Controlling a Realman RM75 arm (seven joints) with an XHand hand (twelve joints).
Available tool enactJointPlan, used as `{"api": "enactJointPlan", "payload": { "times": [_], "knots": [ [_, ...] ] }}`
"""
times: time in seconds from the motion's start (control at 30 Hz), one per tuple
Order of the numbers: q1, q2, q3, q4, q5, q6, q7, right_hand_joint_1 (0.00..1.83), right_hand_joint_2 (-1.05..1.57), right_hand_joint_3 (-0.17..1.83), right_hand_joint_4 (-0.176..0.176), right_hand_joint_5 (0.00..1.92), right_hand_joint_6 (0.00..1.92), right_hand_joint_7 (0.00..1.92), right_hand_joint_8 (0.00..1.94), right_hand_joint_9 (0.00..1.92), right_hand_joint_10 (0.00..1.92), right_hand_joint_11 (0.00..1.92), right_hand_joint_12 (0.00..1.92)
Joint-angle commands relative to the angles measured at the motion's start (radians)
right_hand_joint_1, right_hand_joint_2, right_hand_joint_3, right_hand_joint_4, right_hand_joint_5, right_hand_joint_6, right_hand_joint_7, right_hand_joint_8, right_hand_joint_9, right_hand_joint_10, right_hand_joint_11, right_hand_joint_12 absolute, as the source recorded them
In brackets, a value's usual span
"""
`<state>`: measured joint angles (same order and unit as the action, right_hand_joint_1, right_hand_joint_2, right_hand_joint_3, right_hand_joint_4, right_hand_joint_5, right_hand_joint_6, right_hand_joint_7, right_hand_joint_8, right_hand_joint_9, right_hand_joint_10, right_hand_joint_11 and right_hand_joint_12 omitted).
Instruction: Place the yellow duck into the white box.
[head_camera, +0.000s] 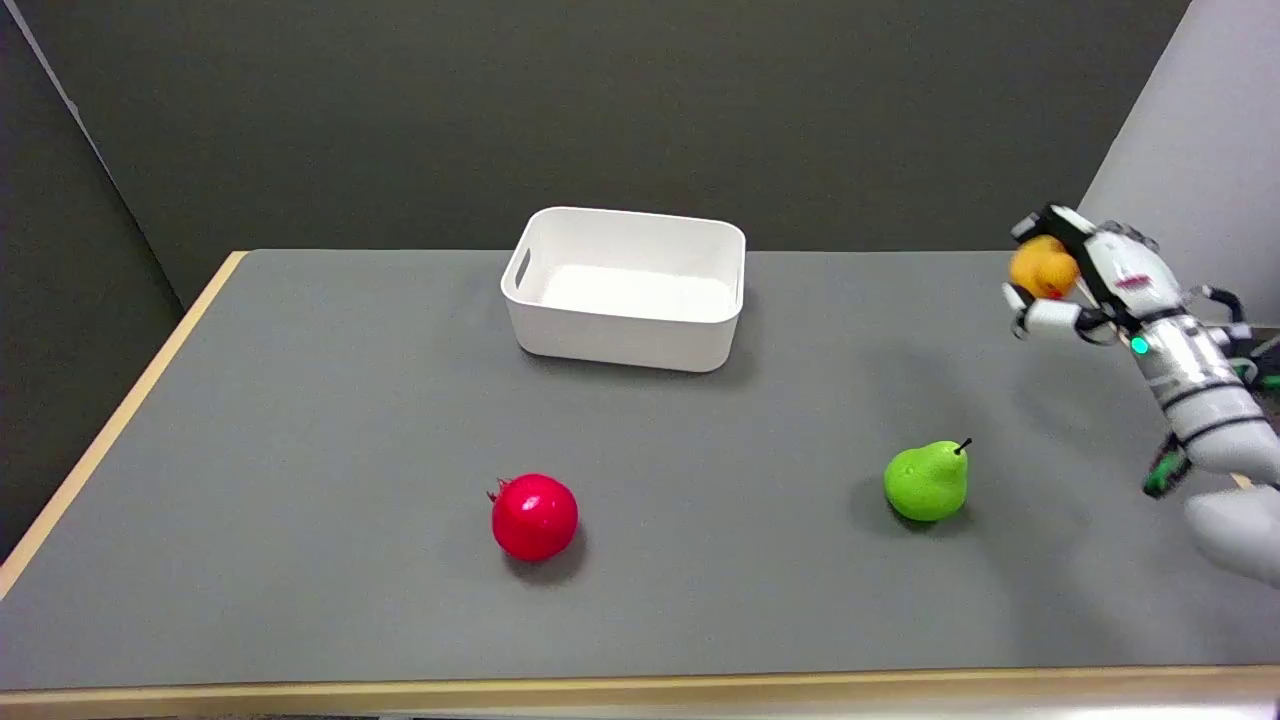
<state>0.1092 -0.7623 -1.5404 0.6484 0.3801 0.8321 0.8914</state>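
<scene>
The yellow duck (1041, 268) is held in my right hand (1085, 280), lifted above the table at the far right. Fingers wrap over its top and under it, so only part of the duck shows. The white box (628, 342) stands at the back middle of the table, well to the left of the hand. Its inside looks empty.
A green pear (927, 481) sits on the grey table (300, 450) below and left of the hand. A red pomegranate (534, 516) lies front centre. The table's wooden edge runs along the left and front.
</scene>
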Motion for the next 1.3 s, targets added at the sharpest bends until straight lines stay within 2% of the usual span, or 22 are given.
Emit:
{"api": "enactJointPlan", "payload": {
  "times": [0.03,0.17,0.4,0.67,0.87,1.13,1.2,1.27,1.3],
  "knots": [
    [0.304,-0.056,-0.297,0.329,-0.003,-0.223,-0.004,1.10,1.00,0.89,0.032,0.36,1.12,0.59,0.81,0.58,1.14,0.52,1.59],
    [0.431,-0.131,-0.432,0.312,-0.003,-0.310,-0.026,1.10,0.99,0.88,0.031,0.36,1.12,0.60,0.81,0.58,1.14,0.53,1.60],
    [0.612,-0.315,-0.623,0.210,-0.003,-0.394,-0.094,1.10,0.99,0.88,0.029,0.36,1.12,0.60,0.81,0.58,1.14,0.53,1.61],
    [0.708,-0.506,-0.696,-0.006,-0.003,-0.410,-0.096,1.11,0.99,0.89,0.031,0.36,1.13,0.61,0.82,0.58,1.14,0.53,1.61],
    [0.723,-0.566,-0.700,-0.065,0.002,-0.428,-0.101,1.11,0.99,0.89,0.031,0.36,1.13,0.61,0.82,0.58,1.14,0.53,1.61],
    [0.720,-0.569,-0.692,-0.046,0.006,-0.477,-0.236,1.10,0.99,0.89,0.041,0.34,1.12,0.59,0.81,0.56,1.10,0.51,1.61],
    [0.716,-0.565,-0.677,-0.036,0.008,-0.483,-0.238,0.89,0.84,0.91,0.082,0.30,0.79,0.46,0.50,0.38,0.82,0.37,1.51],
    [0.711,-0.562,-0.661,-0.021,0.008,-0.498,-0.238,0.64,0.65,0.96,0.094,0.17,0.42,0.27,0.32,0.20,0.62,0.17,1.31],
    [0.707,-0.559,-0.648,-0.013,0.008,-0.502,-0.238,0.58,0.64,0.95,0.093,0.15,0.38,0.23,0.29,0.16,0.57,0.14,1.25]
  ]
}}
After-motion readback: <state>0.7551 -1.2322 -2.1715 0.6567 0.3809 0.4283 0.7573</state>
